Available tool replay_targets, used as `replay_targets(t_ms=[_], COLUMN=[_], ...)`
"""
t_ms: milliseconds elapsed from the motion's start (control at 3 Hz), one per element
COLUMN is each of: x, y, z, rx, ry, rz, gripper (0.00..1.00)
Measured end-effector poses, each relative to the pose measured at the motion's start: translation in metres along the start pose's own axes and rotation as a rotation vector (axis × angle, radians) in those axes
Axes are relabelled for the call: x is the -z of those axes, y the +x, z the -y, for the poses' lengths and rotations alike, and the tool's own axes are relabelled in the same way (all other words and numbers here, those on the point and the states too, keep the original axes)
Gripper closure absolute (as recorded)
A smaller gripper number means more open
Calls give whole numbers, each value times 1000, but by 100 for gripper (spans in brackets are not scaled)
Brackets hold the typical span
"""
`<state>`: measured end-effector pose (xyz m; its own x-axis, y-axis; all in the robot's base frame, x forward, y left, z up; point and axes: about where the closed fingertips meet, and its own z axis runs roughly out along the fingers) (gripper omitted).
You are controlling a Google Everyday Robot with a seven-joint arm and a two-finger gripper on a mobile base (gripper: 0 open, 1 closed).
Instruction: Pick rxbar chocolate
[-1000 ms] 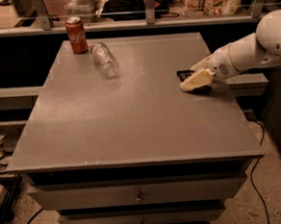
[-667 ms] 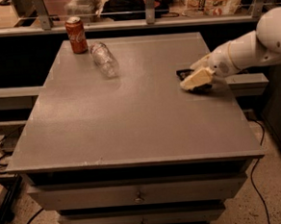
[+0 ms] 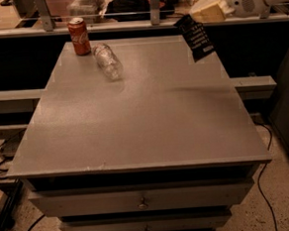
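The rxbar chocolate [image 3: 195,38] is a flat black wrapper with white print. It hangs tilted in the air above the table's far right corner. My gripper [image 3: 197,13] is at the upper right, shut on the bar's top end. The white arm reaches in from the right edge. The bar is well clear of the grey table top [image 3: 144,107].
A red soda can [image 3: 79,36] stands upright at the table's far left. A clear plastic bottle [image 3: 107,62] lies on its side just right of it. Drawers [image 3: 140,199] are below the front edge. A rail and shelf run behind the table. Cables lie on the floor.
The gripper was low on the table's right side, over the bar. It has risen and moved toward the back, lifting the bar off the table.
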<state>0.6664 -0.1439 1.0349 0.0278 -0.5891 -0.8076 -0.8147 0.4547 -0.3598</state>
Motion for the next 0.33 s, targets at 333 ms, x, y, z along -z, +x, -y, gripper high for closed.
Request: replay_targets(t_ms=[333], x=[4], y=[-6], z=[4], rx=[6], ry=[10], rz=[9], gripper=[100])
